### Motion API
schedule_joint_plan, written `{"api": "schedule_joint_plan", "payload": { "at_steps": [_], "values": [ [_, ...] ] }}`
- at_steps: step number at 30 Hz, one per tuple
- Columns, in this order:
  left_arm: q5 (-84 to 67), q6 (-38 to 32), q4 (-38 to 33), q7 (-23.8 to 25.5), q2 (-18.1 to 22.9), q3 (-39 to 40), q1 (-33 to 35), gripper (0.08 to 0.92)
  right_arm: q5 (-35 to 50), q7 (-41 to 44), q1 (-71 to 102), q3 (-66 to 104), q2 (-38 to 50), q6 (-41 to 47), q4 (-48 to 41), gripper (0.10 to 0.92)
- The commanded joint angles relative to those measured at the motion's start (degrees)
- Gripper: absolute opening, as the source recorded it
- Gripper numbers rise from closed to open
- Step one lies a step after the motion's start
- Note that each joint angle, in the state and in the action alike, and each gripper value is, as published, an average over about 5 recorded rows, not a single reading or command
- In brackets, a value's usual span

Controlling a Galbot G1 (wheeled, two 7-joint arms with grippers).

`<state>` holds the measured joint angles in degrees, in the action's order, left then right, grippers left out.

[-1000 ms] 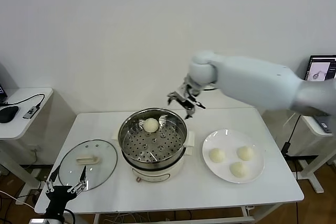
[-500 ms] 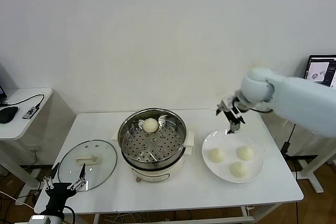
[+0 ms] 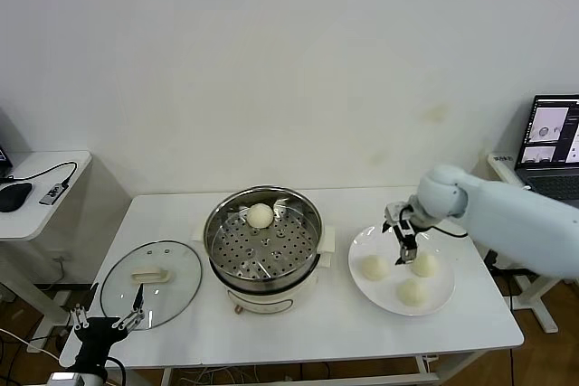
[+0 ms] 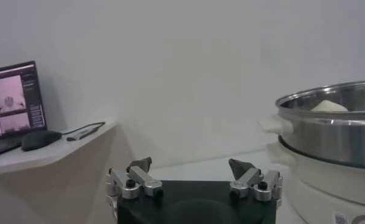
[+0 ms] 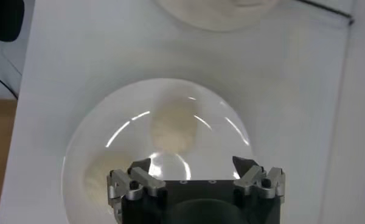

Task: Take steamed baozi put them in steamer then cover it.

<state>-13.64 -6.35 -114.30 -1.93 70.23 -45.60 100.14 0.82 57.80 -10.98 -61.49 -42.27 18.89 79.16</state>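
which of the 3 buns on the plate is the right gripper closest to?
The bun at the plate's left. The open right gripper hangs just beside it. The right bun sits farther off, and the front bun lies nearest the table's front edge.

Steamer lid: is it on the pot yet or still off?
Off. The cover lies flat on the table beside the steamer, whose open top shows one baozi on the tray.
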Motion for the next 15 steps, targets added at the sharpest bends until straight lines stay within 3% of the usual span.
{"api": "schedule_joint_plan", "payload": {
  "at_steps": [1,15],
  "values": [
    [0.03,-0.04,0.07,0.05,-0.09,-0.01,-0.13,0.823,-2.45,-1.43,7.79,4.17,-3.53,0.64,-3.80,0.823],
    [-0.08,-0.19,0.43,0.16,-0.21,-0.14,-0.44,0.823,-6.24,-2.40,11.33,7.31,-7.01,0.44,-9.11,0.823]
  ]
}}
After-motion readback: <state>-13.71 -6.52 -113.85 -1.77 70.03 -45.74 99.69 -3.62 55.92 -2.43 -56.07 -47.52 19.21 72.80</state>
